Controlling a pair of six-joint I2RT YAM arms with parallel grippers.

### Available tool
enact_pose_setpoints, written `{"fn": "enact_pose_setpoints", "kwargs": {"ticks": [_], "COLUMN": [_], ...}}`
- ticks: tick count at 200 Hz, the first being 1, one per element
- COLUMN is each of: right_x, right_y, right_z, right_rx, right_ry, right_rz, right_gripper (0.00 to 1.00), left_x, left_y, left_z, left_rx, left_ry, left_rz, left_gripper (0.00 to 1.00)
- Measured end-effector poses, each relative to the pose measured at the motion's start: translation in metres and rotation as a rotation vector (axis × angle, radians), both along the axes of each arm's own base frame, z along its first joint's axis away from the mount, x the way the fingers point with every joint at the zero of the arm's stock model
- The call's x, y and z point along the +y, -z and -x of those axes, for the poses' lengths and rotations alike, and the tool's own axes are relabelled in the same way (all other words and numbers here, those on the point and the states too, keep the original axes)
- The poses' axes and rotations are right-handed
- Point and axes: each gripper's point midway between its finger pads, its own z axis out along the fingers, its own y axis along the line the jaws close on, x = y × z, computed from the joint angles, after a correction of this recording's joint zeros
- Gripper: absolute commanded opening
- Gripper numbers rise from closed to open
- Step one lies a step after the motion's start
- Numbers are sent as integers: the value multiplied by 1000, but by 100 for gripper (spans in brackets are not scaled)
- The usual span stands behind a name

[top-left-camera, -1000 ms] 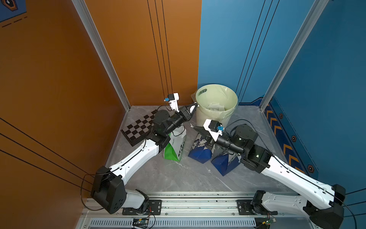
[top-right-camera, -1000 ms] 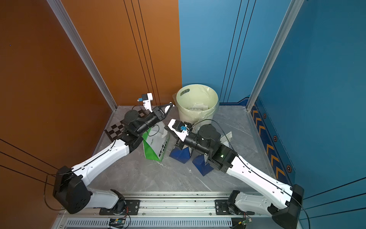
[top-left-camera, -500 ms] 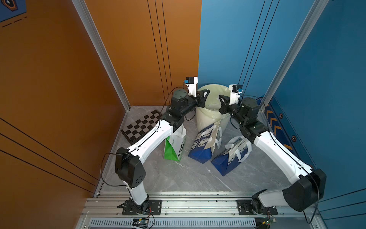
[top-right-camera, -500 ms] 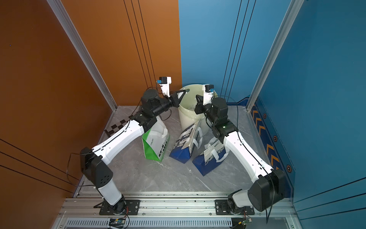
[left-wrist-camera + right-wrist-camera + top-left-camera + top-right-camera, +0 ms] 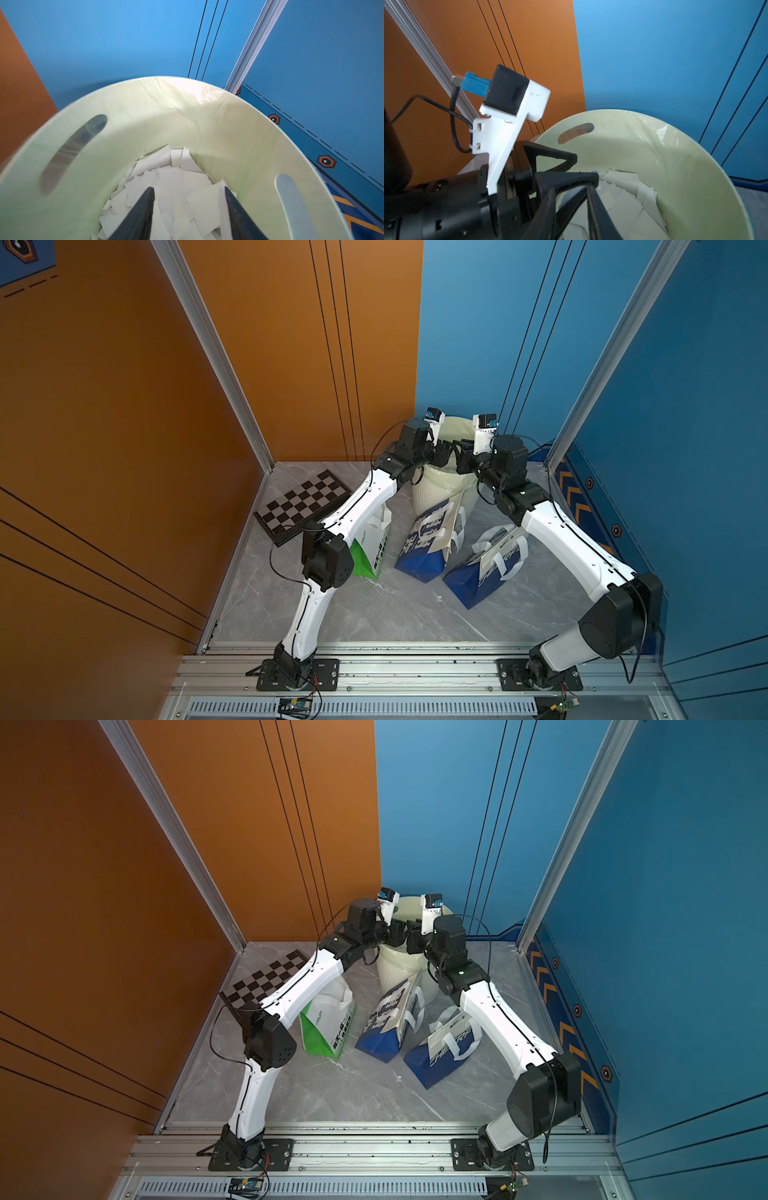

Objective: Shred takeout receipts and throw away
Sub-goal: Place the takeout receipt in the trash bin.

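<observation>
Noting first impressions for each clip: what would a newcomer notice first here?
The left end effector and right end effector nearly meet over the pale green bin at the back wall. Inside it lies a heap of torn white receipt pieces. A checkerboard lies by the orange wall.

In both top views my left arm [image 5: 365,502] and right arm [image 5: 561,539] cover the mouth of the bin [image 5: 432,489], hiding the takeout receipts [image 5: 176,180]. The left arm also hides part of the green-white bag [image 5: 368,558]. My right gripper [image 5: 588,187] is unreadable: dark fingers overlap.
</observation>
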Motion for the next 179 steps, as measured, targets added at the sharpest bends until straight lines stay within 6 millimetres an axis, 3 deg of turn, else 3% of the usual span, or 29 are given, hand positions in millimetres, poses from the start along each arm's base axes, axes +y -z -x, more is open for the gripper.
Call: {"fn": "enact_pose_setpoints", "kwargs": {"ticks": [31,61,82,95,109,147,179], "right_x": [-15,-36,-42,-41,-35,-18,-6], "right_y": [-20,-39,-44,-39,-30,2,4], "right_z": [18,40,43,41,39,41,37], "right_rx": [-37,-81,-84,-68,-40,32,13], "right_ry": [15,36,21,-9,-54,-168,-214], "right_rz": [-12,-41,-71,-81,-94,-120,-110], "right_gripper": [31,31,29,31,39,53,65], "left_x": [2,4,3,1,0,9,15], "left_y": [0,4,1,-3,-15,-73,-90], "left_z": [0,1,5,9,14,22,29], "left_rx": [-5,3,16,48,88,177,266], "left_ry": [0,7,42,66,90,134,142], "left_rz": [-19,-36,-16,25,94,336,445], "left_gripper": [70,66,65,63,62,61,61]}}
